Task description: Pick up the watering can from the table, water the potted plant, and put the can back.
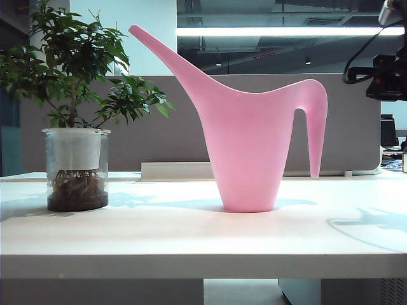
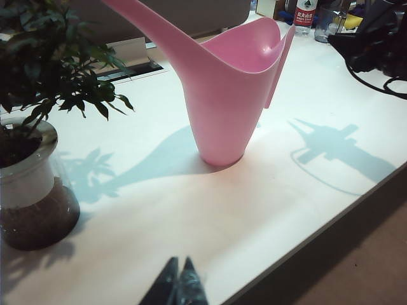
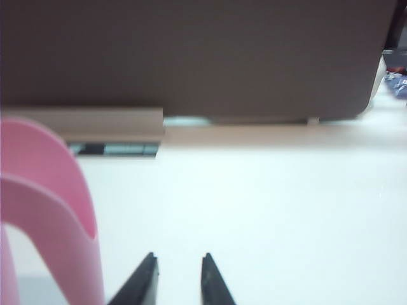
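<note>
The pink watering can [image 1: 248,146] stands upright in the middle of the white table [image 1: 191,235], spout toward the potted plant [image 1: 76,159], which stands apart from it on the left. The left wrist view shows the can [image 2: 222,95] and the plant [image 2: 32,184] beyond my left gripper [image 2: 179,264], which is shut, empty and hovering near the table's front edge. My right gripper [image 3: 179,257] is open with a narrow gap, empty, just beside the can's arched handle [image 3: 38,210] and not touching it. Dark parts of the right arm [image 1: 386,76] show at the exterior view's upper right.
A grey partition panel [image 1: 191,121] runs behind the table, with a beige strip [image 1: 178,170] at its foot. A bottle [image 2: 305,14] and clutter sit at the far back. The table's front edge [image 1: 191,264] is close to the left gripper.
</note>
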